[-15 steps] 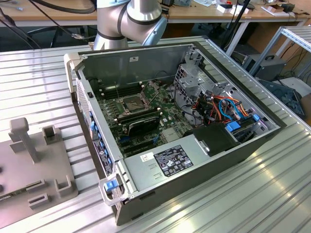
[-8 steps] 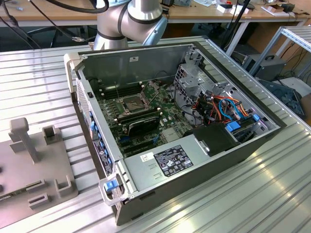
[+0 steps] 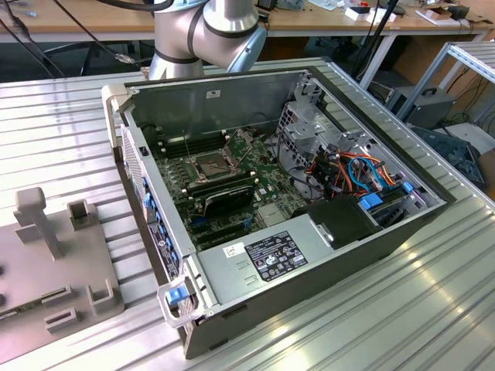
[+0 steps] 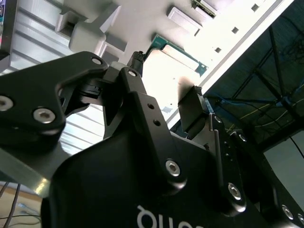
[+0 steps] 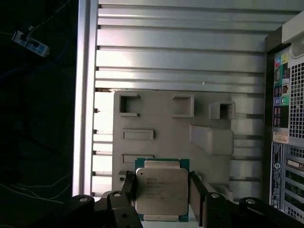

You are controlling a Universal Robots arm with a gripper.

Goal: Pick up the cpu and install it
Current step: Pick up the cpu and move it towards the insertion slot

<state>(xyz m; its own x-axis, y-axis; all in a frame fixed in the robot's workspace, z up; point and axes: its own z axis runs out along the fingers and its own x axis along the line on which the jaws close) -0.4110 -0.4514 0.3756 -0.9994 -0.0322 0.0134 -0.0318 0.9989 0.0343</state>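
Jaws clamping cpu (image 5: 160,190), lower edge cropped

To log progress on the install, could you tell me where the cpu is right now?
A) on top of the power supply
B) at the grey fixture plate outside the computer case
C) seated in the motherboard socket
B: in the first wrist view the cpu shows in front of the grey fixture plate, with the computer case off to one side.

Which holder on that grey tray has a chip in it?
None has the cpu: the pincer holds it, silver top up.
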